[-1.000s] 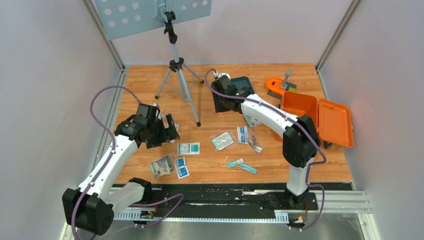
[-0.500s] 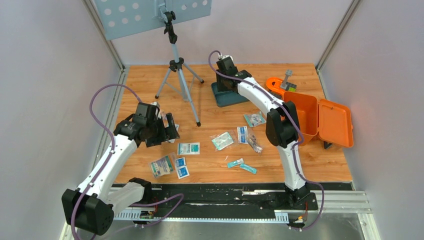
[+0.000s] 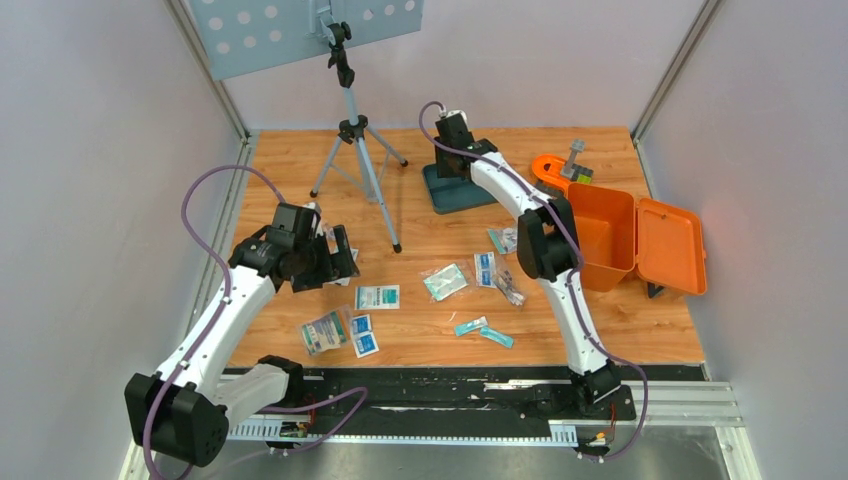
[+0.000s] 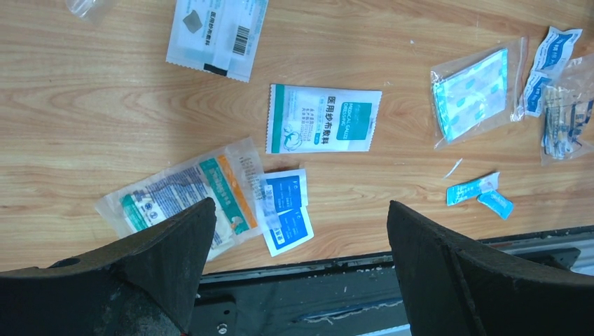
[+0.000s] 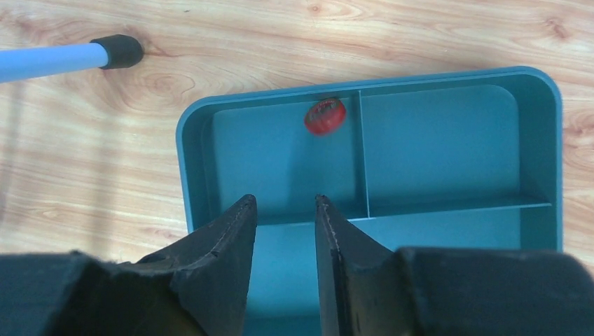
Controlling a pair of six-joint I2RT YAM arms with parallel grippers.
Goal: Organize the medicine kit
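Right arm's elbow has folded in toward the left since a second ago; its pincer (image 5: 285, 203) has come off the dark far-centre spot and now hangs above the teal plastic divided tray (image 5: 448, 140). Fingers a narrow gap apart, nothing between them.

- Tray lies flat on the wooden table (image 3: 600, 330), far centre, left of the open orange plastic case (image 3: 635, 240).
- Small red round item (image 5: 324, 116) sits in one tray compartment, near the divider. Its print is too blurred to read.
- Black rubber foot of the blue tripod leg (image 5: 120, 50) stands near the tray's left far corner; bare wood between them.
- Tray's near edge is hidden behind the pincer's fingers.

Left pincer (image 4: 301, 210) is spread wide and empty, above the loose packets at near left:

- white-and-teal gauze packet (image 4: 323, 128)
- clear bag with an orange-and-green label (image 4: 185, 196), overlapping two blue sachets (image 4: 286, 213)
- two small teal strips (image 4: 476, 190) further right, near the table's near edge

Packets at the right margin of the left wrist view are cut off.
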